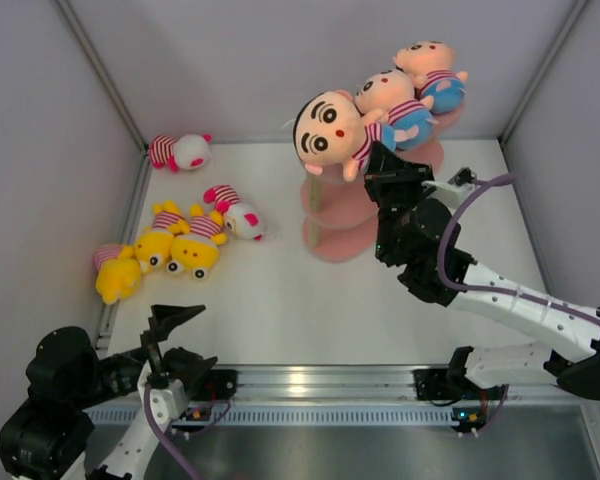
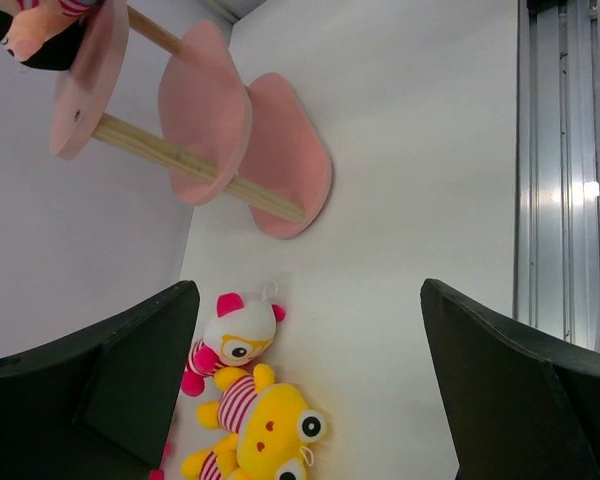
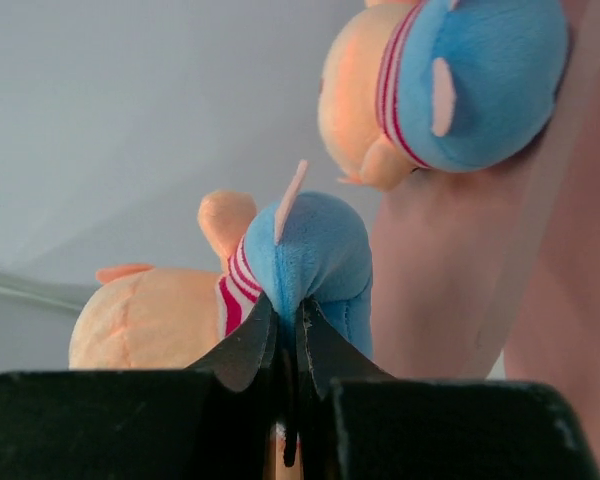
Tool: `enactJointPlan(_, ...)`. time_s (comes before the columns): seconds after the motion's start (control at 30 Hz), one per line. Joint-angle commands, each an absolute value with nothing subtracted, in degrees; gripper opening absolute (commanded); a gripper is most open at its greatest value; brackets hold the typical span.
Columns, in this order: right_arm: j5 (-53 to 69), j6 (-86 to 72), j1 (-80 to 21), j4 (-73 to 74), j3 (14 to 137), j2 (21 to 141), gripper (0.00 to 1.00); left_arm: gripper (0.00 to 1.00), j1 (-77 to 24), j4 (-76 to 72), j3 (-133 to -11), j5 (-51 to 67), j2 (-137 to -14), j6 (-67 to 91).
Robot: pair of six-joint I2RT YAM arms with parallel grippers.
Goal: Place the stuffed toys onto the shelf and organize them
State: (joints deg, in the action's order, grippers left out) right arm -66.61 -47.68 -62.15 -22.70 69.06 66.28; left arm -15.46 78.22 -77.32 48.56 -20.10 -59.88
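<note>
Two dolls [image 1: 385, 95] are seated on the top board of the shelf [image 1: 337, 240], and the blue shorts of a third are pinched in the closed right claw [image 3: 288, 322]. Several other stuffed toys [image 1: 195, 250] are left on the surface [image 1: 310, 300], and the left claw [image 1: 175, 325] is held open and empty.

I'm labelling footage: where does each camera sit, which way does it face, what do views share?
Top external: overhead from the near side, looking down on the table; left arm, right arm show.
Left wrist: low, facing the shelf and yellow toys; open left pincer frames it.
Right wrist: at shelf top, facing a peach-faced toy; shut right pincer pinches its shorts.
Shared: top and left wrist show shelf, yellow toys.
</note>
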Motion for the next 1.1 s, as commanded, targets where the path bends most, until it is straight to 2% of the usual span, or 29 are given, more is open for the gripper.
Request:
enactJointPlan(0.0,-79.35,-49.74,-63.89,-25.67,72.06,68.29,0.0,0.98,-15.38,79.72,-76.56,49.13,-18.9,-59.68)
enactJointPlan(0.17,-83.49,-54.47,-65.3,-21.98,72.51,69.96,0.0,0.98,-15.38,79.72,-76.2,49.13,-18.11,-59.68)
enactJointPlan(0.43,-89.82,-61.69,-65.65,-8.18,75.32,70.93,0.0,0.98,-15.38,79.72,-76.29,49.31,-17.49,-60.03)
enactJointPlan(0.73,-90.97,-63.9,-65.39,-5.01,77.87,74.0,0.03,0.98,-15.38,79.72,-76.55,49.13,-16.53,-60.65)
enactJointPlan(0.8,-91.06,-63.54,-65.3,-4.75,78.66,74.79,0.1,0.98,-15.38,79.8,-76.55,49.04,-16.17,-60.73)
enactJointPlan(0.83,-90.88,-63.54,-65.22,-4.83,78.58,74.88,0.2,0.98,-15.38,79.8,-76.55,48.78,-16.0,-60.73)
enactJointPlan(0.87,-90.62,-63.81,-65.21,-4.83,78.31,74.88,0.23,0.98,-15.38,79.72,-76.64,48.61,-16.0,-60.56)
enactJointPlan(1.07,-89.47,-64.6,-64.25,-4.66,77.17,74.27,0.28,0.98,-15.38,79.72,-76.38,47.99,-15.21,-60.38)
